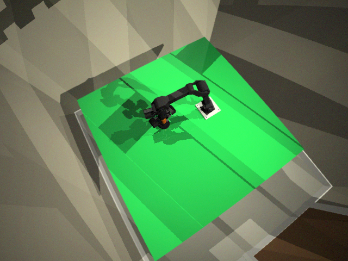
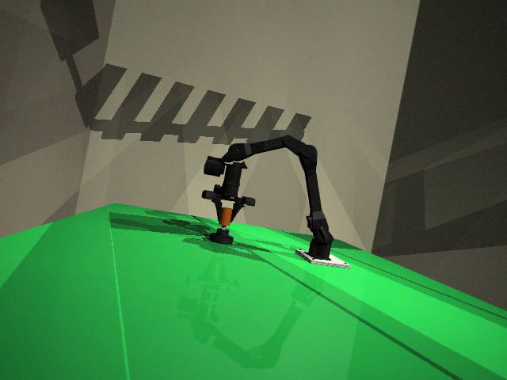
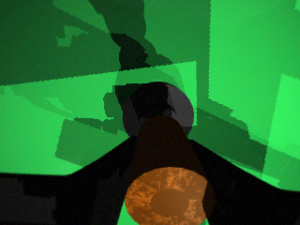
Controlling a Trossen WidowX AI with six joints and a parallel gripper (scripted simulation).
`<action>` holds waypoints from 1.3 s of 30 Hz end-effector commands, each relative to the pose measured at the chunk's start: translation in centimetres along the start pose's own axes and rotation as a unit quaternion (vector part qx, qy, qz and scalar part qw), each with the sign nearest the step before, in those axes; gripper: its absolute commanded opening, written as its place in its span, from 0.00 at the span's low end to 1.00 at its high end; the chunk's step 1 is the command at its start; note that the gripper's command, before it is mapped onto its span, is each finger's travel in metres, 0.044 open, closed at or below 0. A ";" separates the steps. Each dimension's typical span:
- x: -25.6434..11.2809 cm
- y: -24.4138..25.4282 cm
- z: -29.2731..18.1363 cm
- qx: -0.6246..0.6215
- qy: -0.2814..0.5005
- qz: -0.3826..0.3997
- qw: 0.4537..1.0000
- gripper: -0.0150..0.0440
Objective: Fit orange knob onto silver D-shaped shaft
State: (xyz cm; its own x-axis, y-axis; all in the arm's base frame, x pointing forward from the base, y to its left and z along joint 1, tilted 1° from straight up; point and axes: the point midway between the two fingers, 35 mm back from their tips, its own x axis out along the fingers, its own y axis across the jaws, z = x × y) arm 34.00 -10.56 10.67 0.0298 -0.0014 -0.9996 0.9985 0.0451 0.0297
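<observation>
The orange knob is held between the fingers of my gripper, its long axis near upright with a slight tilt in the exterior view. The black round pedestal stands right below it. In the exterior view a small pale bit of the shaft shows between the knob's lower end and the pedestal's raised middle. Whether the knob touches the shaft tip I cannot tell. The knob's hole and both flat sides are hidden.
The arm's white base plate stands on the green table top, to the right of the pedestal in the top and exterior views. The arm arches over from it. Dark shadows lie around the pedestal.
</observation>
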 end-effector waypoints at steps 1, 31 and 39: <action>-0.4 -0.1 -0.1 0.001 -0.001 0.007 1.000 0.25; 1.7 -0.1 0.0 0.000 -0.002 0.007 1.000 0.25; 1.7 -0.1 0.0 0.000 -0.002 0.007 1.000 0.34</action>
State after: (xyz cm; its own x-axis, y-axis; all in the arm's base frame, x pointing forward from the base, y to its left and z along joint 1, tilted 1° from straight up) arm 33.96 -10.54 8.89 0.0425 -0.0054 -0.9991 0.9981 0.0454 0.0422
